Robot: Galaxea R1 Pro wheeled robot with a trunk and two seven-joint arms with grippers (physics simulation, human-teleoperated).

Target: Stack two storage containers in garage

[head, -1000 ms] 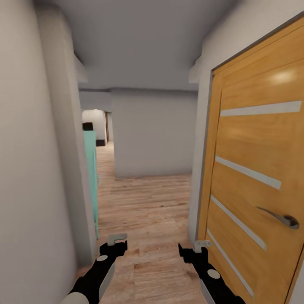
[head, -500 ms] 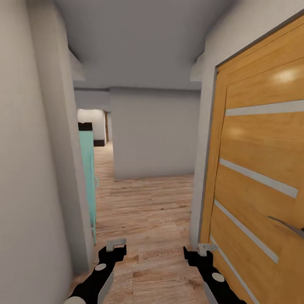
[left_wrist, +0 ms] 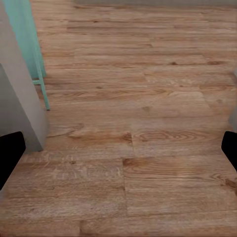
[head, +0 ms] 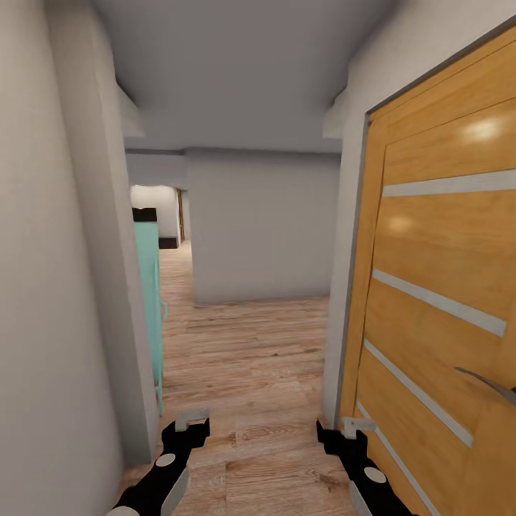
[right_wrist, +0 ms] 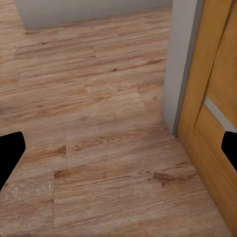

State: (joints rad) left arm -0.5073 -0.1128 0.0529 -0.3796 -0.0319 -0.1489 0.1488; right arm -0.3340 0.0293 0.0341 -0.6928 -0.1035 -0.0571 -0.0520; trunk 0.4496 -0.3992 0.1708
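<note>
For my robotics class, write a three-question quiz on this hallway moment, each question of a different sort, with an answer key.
1. True or false: the left end effector is carrying an orange-red container.
2. Multiple choice: the wooden door stands on the robot's (A) left, (B) right, (C) straight ahead.
3. Short answer: what colour is the cabinet past the left wall's corner?

Key
1. False: both the left and the right end effector are open and empty above the plank floor.
2. B.
3. Turquoise (mint green).
</note>
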